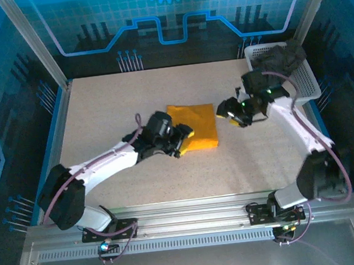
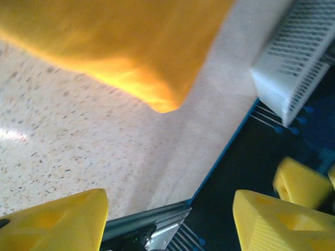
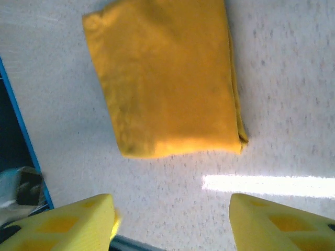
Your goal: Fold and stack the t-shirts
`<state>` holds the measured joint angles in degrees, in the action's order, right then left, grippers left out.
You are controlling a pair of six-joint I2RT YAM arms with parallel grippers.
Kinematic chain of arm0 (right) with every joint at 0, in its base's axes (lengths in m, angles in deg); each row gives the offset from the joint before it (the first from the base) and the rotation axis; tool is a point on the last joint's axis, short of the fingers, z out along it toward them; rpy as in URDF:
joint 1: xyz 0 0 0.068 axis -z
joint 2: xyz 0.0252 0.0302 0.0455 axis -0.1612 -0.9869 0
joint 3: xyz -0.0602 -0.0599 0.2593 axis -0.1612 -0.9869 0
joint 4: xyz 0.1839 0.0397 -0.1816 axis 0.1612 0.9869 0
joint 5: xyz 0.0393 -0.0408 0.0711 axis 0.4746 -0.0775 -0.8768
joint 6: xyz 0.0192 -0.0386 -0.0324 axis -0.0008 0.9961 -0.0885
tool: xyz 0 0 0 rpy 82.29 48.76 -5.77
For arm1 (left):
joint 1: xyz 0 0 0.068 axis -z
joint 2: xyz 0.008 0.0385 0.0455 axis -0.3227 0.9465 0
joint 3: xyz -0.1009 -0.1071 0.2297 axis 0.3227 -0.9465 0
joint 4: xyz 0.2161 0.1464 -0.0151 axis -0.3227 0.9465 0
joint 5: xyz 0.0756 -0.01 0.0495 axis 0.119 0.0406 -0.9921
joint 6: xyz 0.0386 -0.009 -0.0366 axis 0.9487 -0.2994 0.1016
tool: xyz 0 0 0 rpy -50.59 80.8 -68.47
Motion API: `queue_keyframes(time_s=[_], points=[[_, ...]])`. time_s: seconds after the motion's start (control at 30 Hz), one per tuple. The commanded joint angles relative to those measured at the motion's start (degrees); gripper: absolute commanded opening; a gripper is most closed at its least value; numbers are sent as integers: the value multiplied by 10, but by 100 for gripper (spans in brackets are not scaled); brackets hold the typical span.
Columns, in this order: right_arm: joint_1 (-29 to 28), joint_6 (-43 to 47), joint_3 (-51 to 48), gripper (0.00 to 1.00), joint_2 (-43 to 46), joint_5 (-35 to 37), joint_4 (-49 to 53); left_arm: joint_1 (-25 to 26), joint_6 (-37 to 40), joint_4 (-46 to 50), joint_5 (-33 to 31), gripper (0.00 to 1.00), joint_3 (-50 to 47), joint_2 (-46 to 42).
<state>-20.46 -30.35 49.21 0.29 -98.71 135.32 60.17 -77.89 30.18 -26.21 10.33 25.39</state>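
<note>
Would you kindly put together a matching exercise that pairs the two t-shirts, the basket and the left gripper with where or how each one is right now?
Things:
1. orange-yellow t-shirt
2. dark grey t-shirt
3. white mesh basket
4. left gripper

Places and states:
A. at the far right corner of the table
B. open, just left of the folded shirt
C. folded, in the middle of the table
D. bunched up inside the basket

Pairs: 1-C, 2-D, 3-A, 4-B.
</note>
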Motion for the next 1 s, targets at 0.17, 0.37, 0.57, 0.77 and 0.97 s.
queue_keyframes(time_s=[0.17,0.37,0.57,0.77,0.97], points=[[2,-30,-143,61,112,-48,-42,39,-162,-165,-117,72,29,153],[8,-22,-146,59,154,-50,-11,36,-235,-187,-151,66,55,248],[9,-28,-154,57,187,-55,6,0,-261,-219,-187,10,64,300],[9,-34,-164,56,210,-52,19,-105,-190,-243,-139,0,25,270],[7,-47,-169,56,211,-48,6,-299,23,-230,36,0,31,253]])
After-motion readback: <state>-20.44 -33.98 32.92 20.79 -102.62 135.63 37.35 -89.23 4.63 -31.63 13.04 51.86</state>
